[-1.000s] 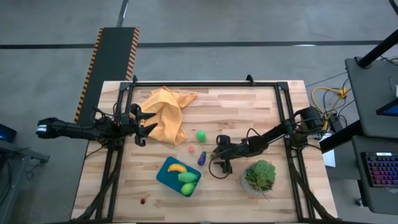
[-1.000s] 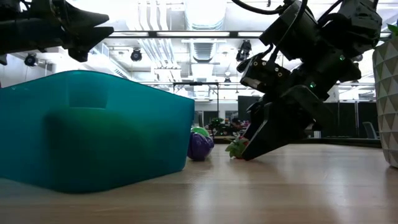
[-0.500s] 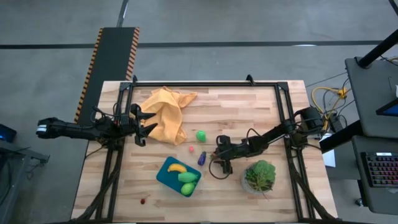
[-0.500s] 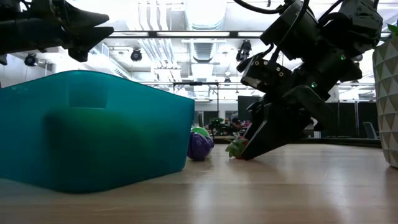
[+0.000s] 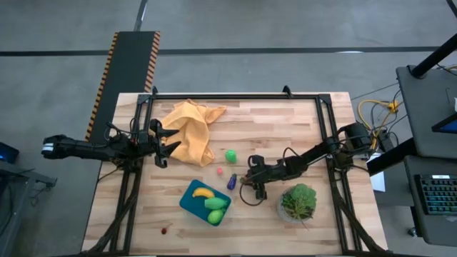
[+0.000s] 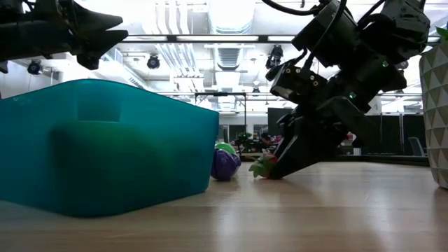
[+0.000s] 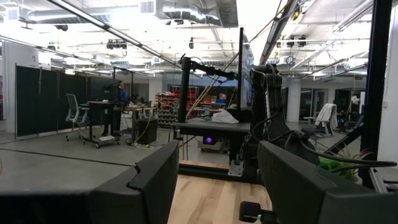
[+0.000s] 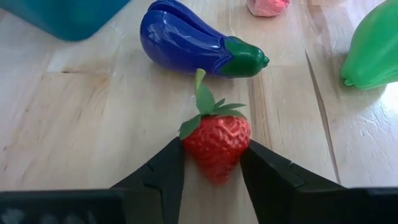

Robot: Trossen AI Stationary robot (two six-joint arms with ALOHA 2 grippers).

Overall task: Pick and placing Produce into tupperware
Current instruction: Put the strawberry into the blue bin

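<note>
Wooden tabletop point(image 5: 285, 121) from above: right pincer point(image 5: 251, 187) sits just beside the tupperware point(image 5: 187, 203); left pincer point(image 5: 163, 146) waits open, well apart from it. Right wrist view: fingers point(image 8: 163, 171) pinch the strawberry point(image 8: 217, 142) at its sides, probably light, hard, slippery plastic.

The strawberry point(image 8: 216, 140) sits between the right claw's point(image 8: 214, 163) fingers, just beside the eggplant point(image 8: 198, 48).

Glossy plastic eggplant point(image 8: 186, 46) on matt wooden table point(image 8: 74, 137)
</note>
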